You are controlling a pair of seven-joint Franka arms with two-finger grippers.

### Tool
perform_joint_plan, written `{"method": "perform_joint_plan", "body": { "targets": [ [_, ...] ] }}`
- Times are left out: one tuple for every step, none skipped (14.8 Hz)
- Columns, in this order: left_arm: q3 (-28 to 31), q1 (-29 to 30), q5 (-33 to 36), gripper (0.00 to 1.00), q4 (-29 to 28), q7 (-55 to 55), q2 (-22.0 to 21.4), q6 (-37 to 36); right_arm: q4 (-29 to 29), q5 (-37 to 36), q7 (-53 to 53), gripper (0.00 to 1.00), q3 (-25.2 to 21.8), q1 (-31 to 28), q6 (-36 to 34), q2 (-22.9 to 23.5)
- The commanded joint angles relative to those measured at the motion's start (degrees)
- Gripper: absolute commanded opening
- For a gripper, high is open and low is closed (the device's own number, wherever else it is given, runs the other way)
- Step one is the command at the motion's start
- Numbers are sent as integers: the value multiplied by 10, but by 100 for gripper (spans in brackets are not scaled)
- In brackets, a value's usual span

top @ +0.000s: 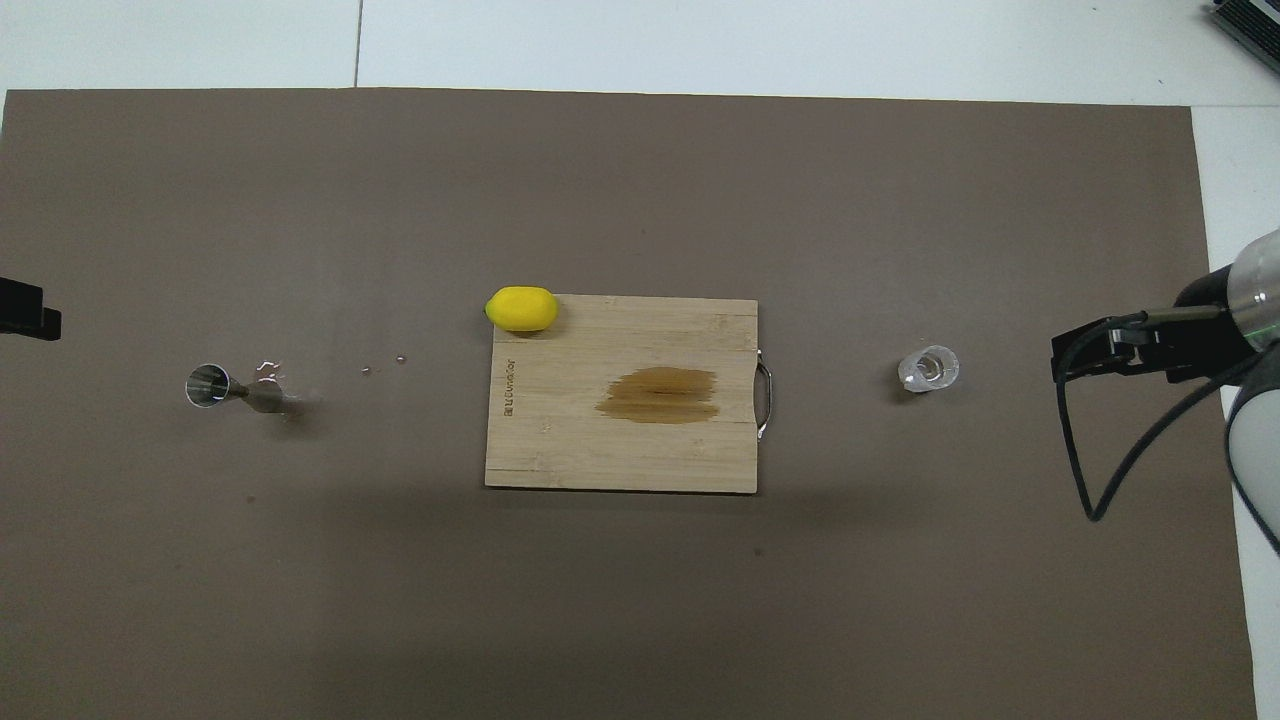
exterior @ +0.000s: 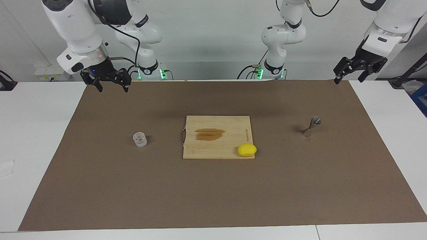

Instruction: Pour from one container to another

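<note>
The clear glass cup (exterior: 139,139) (top: 929,368) stands upright on the brown mat, toward the right arm's end of the table. At the left arm's end of the mat stands the metal jigger (exterior: 312,126) (top: 225,388), upright too. My right gripper (exterior: 113,87) hangs open and empty above the mat at the right arm's end, well apart from the cup. Over the mat at the left arm's end, my left gripper (exterior: 349,78) is open with nothing in it, apart from the jigger. Both arms wait.
A wooden cutting board (exterior: 213,150) (top: 600,460) with a dark stain and a metal handle lies mid-mat between cup and jigger. A yellow lemon (exterior: 247,150) (top: 521,308) rests on the board's corner. A few small droplets (top: 268,368) lie beside the jigger.
</note>
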Motion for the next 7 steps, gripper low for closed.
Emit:
{"method": "perform_joint_plan", "body": {
  "targets": [
    [0, 3, 3, 100, -5, 0, -4, 8, -18, -14, 6, 100, 3, -1, 14, -15],
    [-1, 3, 3, 100, -5, 0, -4, 8, -18, -14, 12, 100, 3, -1, 14, -15],
    [0, 3, 3, 100, -5, -1, -4, 8, -17, -14, 14, 100, 3, -1, 14, -15],
    [0, 1, 3, 100, -5, -1, -3, 10, -17, -14, 16, 100, 3, -1, 14, -15],
    [0, 1, 3, 100, -6, -2, -3, 18, -17, -14, 18, 100, 3, -1, 14, -14],
    [0, 1, 3, 100, -7, -2, -4, 19, -15, -14, 18, 100, 3, -1, 14, -14],
    [0, 1, 3, 100, -8, -2, -3, 20, -14, -14, 18, 100, 3, -1, 14, -14]
  ]
}}
